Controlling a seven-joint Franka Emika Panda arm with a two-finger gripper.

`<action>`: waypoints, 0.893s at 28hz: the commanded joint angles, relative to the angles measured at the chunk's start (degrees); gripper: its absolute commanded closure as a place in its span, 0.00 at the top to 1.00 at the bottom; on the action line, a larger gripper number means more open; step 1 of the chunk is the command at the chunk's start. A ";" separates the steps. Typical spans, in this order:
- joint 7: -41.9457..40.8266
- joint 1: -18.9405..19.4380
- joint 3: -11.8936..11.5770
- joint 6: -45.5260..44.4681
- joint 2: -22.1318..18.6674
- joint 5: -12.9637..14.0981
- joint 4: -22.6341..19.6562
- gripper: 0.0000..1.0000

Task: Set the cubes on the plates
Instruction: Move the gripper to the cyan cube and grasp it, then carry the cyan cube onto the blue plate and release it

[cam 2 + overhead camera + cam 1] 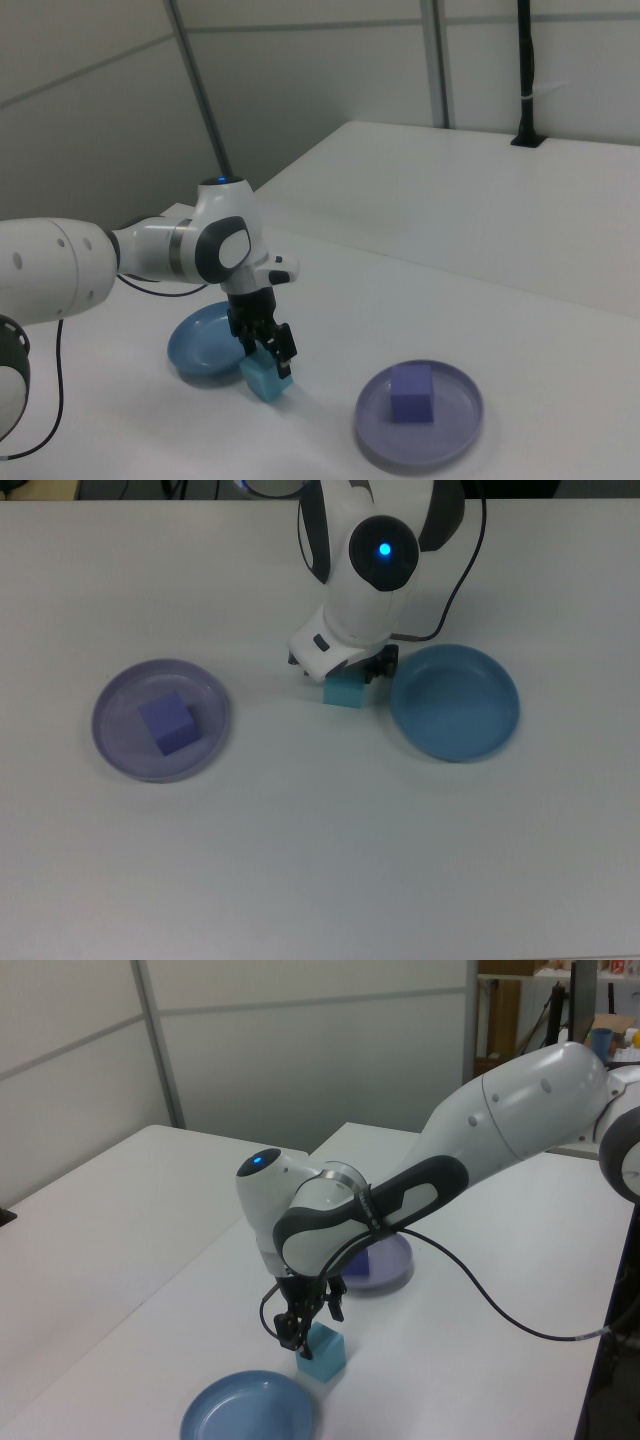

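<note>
While the purple cube (166, 723) is sitting inside the lavender plate (115, 750) at the top view's left, that half of the job is looking finished, and the arm is working over the middle of the white surface (320, 860) instead. Moving rightward in the top view, the claw (345, 676) is hanging low over the turquoise cube (344, 695), which is resting on the surface just beside the blue plate (455, 702) and not yet on it. In the right view the fingers (283, 347) are reaching down either side of the cube's upper part, spread and straddling it rather than clearly pinching it. Judging by this posture, the claw is lining up for a grasp so the cube can be lifted the short way over the blue plate's rim.
</note>
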 commanded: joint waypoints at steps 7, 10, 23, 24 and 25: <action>0.33 0.71 -0.46 1.17 0.43 -1.87 -0.01 0.22; 0.42 0.63 -0.46 1.00 0.08 -1.78 0.17 0.00; 4.27 3.08 0.95 0.91 -3.53 0.59 3.41 0.00; 5.15 4.04 1.12 0.99 -3.01 -0.02 3.86 0.00; 6.90 6.23 1.13 1.08 -2.13 -0.37 4.99 0.00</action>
